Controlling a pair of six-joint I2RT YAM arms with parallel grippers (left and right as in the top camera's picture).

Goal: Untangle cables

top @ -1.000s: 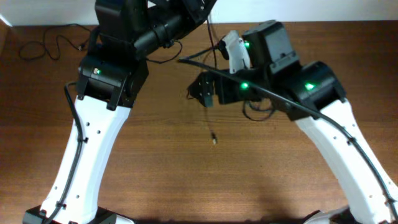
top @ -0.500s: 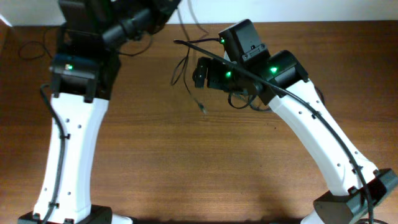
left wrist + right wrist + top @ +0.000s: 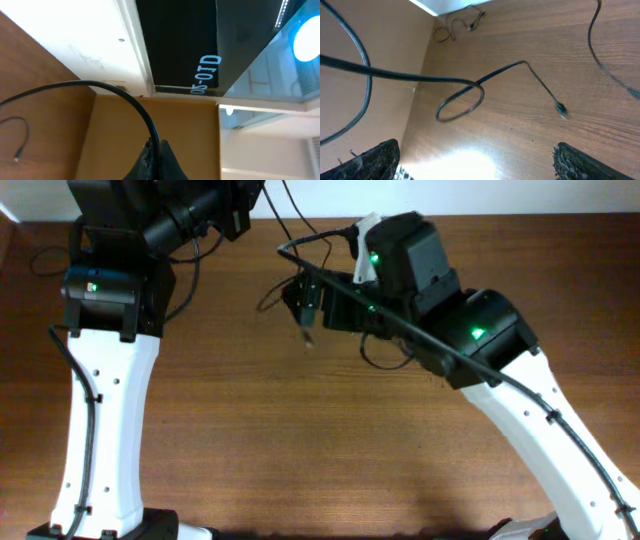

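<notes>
My left gripper [image 3: 155, 149] is shut on a thin black cable [image 3: 125, 97], which arcs away to the left in the left wrist view. In the overhead view this cable [image 3: 292, 228] runs down from the top edge, loops near my right gripper [image 3: 304, 302] and ends in a metal-tipped plug [image 3: 308, 340]. The right gripper [image 3: 475, 152] stands wide open above the wood with nothing between its fingers. Ahead of it are the cable's loop [image 3: 461, 103] and plug [image 3: 561, 110]. Another strand [image 3: 600, 65] curves at the right.
A separate thin cable [image 3: 70, 255] lies coiled at the table's back left corner, also seen as cable [image 3: 460, 25] in the right wrist view. The white wall [image 3: 500, 195] borders the table's far edge. Both white arm bases stand at the near edge.
My left arm has swung left and back, drawing the held cable with it. The right arm has moved left, and the dangling plug has shifted up and to the left.
</notes>
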